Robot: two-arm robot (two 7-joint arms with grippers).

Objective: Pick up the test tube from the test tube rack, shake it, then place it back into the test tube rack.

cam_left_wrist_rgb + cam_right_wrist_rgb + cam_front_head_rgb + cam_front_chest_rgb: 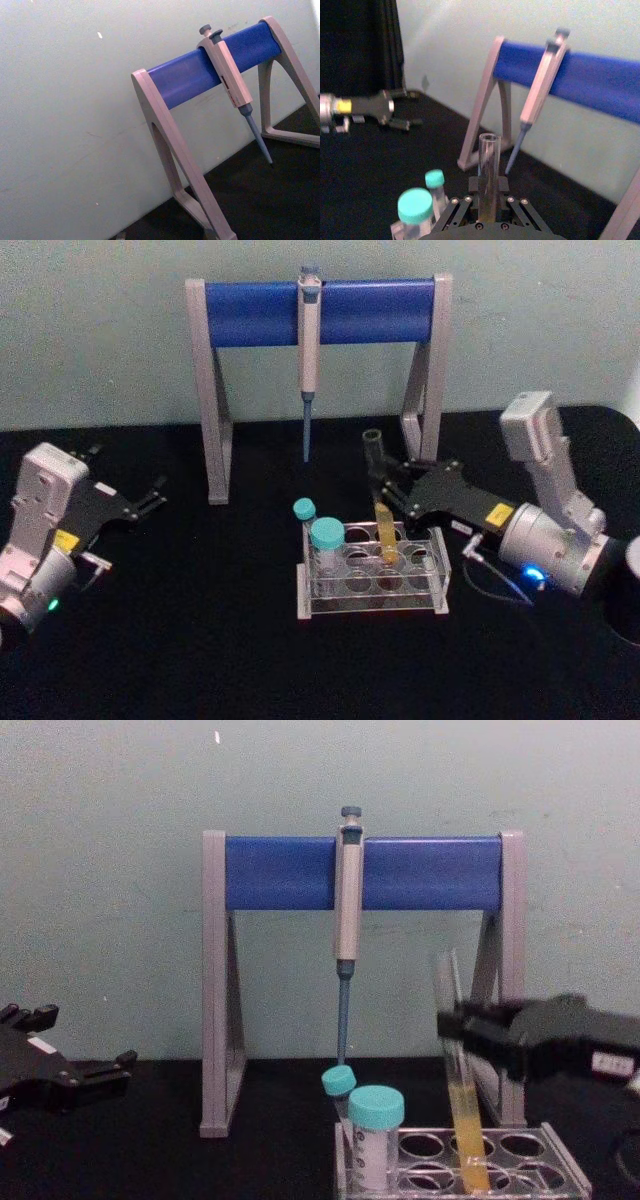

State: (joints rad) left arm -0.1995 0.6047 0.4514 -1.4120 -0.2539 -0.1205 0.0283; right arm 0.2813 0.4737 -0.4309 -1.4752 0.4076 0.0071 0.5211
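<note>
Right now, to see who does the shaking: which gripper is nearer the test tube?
Right. The right gripper is shut on the test tube, just above the rack; the left gripper sits open, far off to the tube's left.

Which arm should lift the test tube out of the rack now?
Right. The right gripper is closed around the test tube, which stands tilted in the test tube rack; the left gripper lies far off to the left.

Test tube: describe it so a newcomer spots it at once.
Find the tall grey-and-blue pipette stand; before it sits a low clear plastic rack. The long slim clear glass tube leans in it, gripped by the right gripper. Unlike the short teal-capped tubes, it is capless and holds yellow liquid.
</note>
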